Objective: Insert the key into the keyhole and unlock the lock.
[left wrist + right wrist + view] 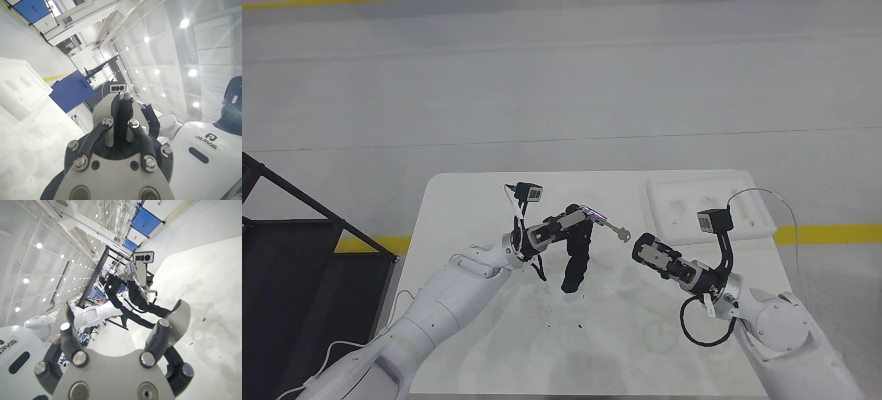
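Steel key sits in the lock, its long axis running out of the keyhole straight toward my right gripper, whose fingers are spread wide and empty, just short of the key's head. My left gripper is pinched on the lock, holding it raised over the table with its black cable dangling. My right arm is nearer the key, wrist aimed along it.
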You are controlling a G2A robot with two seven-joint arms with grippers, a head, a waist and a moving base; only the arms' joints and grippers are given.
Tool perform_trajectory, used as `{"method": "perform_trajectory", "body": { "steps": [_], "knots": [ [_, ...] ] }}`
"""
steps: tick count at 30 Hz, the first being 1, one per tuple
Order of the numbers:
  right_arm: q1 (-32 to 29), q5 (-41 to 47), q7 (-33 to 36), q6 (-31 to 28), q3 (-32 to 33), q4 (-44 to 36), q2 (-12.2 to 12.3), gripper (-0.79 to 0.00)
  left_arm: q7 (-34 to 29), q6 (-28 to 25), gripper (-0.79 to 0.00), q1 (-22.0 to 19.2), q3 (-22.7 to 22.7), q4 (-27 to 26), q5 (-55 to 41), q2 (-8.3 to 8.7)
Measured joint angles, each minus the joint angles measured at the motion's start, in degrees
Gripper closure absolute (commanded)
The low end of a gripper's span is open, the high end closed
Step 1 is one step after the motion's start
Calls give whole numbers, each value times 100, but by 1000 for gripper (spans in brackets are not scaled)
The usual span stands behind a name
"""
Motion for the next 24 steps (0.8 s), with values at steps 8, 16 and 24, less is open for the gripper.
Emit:
{"method": "perform_trajectory", "body": {
  "steps": [8, 16, 24],
  "knots": [
    [0, 0, 1, 1, 0, -1, 0, -785, 312, 242, 0, 179, -221, -174, 29, 21],
    [0, 0, 1, 1, 0, -1, 0, -785, 486, 857, 0, 338, -473, -186, 506, 43],
    [0, 0, 1, 1, 0, -1, 0, -785, 649, 1299, 0, 470, -654, -303, 882, 17]
  ]
}}
